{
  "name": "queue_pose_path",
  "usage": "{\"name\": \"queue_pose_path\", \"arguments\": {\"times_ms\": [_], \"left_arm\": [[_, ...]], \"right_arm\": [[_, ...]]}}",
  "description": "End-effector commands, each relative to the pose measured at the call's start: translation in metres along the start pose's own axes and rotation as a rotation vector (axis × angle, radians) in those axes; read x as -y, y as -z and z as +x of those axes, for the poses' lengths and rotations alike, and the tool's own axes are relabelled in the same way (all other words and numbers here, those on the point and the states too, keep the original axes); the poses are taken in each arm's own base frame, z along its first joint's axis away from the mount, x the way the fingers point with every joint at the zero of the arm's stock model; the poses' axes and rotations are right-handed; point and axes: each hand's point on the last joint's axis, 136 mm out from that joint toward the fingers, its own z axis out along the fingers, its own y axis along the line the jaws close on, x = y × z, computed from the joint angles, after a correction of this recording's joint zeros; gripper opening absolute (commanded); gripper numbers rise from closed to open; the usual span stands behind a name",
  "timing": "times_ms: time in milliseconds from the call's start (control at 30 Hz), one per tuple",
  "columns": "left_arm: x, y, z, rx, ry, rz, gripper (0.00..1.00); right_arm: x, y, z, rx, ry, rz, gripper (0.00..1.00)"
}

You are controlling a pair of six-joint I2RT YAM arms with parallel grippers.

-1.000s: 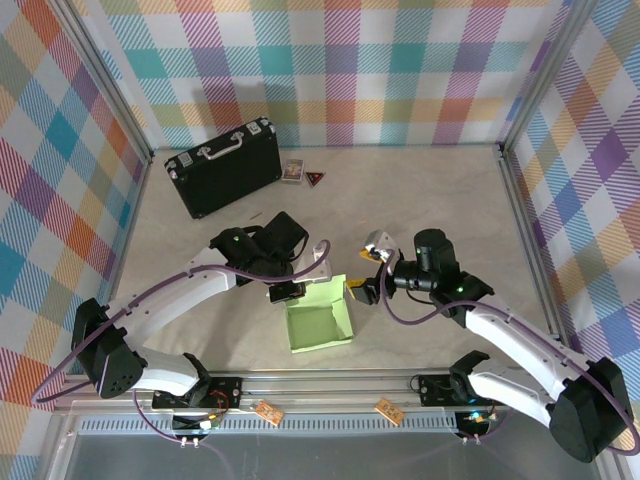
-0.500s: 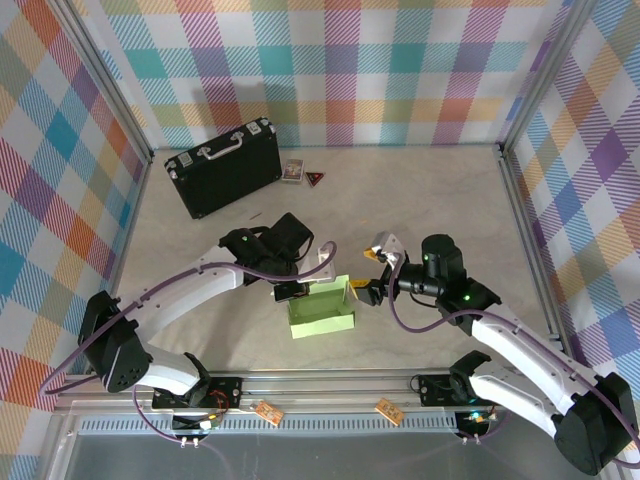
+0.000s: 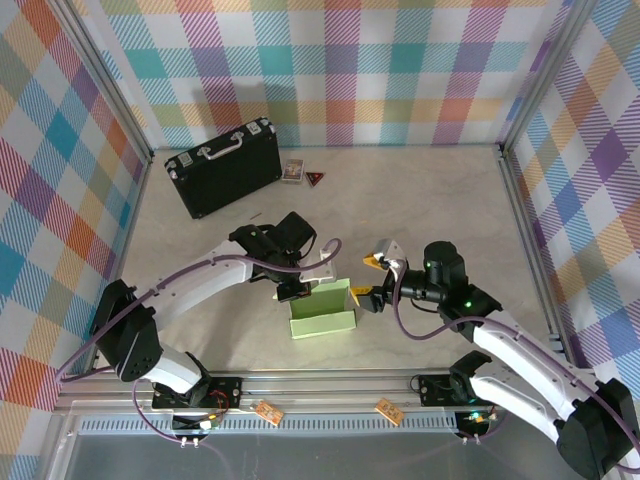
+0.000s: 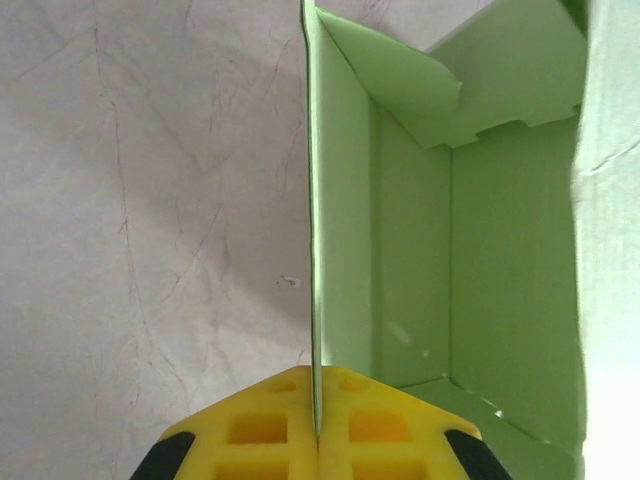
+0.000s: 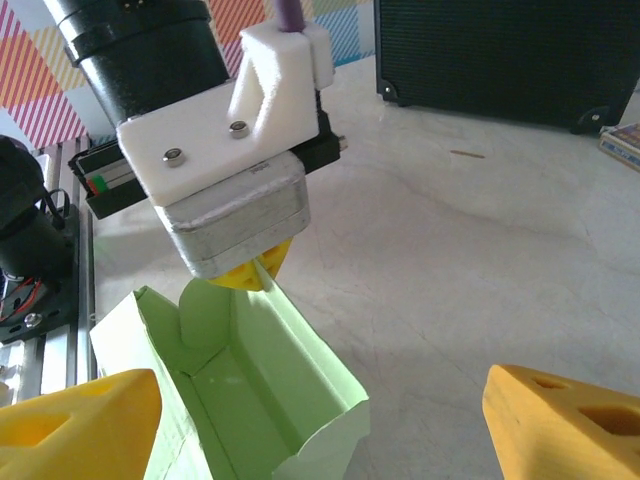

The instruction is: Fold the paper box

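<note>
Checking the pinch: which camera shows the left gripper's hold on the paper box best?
Left wrist: the left gripper is shut on the paper box wall, seen edge-on. Right wrist shows that gripper from outside, at the box's rim; top external shows it small.

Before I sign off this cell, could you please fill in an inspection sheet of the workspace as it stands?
Surface: pale marbled table, no spills seen.
Job's things: paper box, light green, partly folded, walls raised.
Clutter: black briefcase, small card pack and triangular item near the far wall.
Grippers: left gripper shut on one box wall; right gripper open beside the box's right end.
Cables: purple cable along each arm.
Surroundings: plaid walls; metal frame rail at the near edge.
</note>
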Motion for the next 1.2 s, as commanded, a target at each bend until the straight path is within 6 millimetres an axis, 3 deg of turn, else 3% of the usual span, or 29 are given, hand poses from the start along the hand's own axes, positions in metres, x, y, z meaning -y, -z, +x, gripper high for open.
{"name": "queue_pose_path", "arguments": {"times_ms": [0, 133, 367, 700, 900, 1167], "left_arm": [[0.004, -0.004, 0.002, 0.003, -0.003, 0.044, 0.0], [0.002, -0.006, 0.003, 0.0, 0.003, 0.05, 0.0], [-0.001, -0.004, 0.003, 0.016, 0.014, 0.052, 0.0], [0.0, -0.004, 0.004, 0.016, 0.017, 0.054, 0.0], [0.0, -0.004, 0.003, 0.019, 0.017, 0.055, 0.0], [0.005, 0.001, 0.001, 0.038, 0.021, 0.073, 0.0]], "right_arm": [[-0.01, -0.002, -0.001, 0.012, 0.045, -0.068, 0.85], [-0.025, -0.008, 0.003, 0.018, 0.103, -0.169, 0.89], [-0.072, -0.023, 0.035, -0.05, 0.394, -0.312, 0.92], [-0.105, -0.022, 0.058, -0.05, 0.657, -0.371, 0.93], [-0.094, -0.036, 0.071, -0.108, 0.84, -0.247, 0.92], [-0.069, -0.05, 0.062, -0.101, 0.971, -0.043, 0.91]]}}
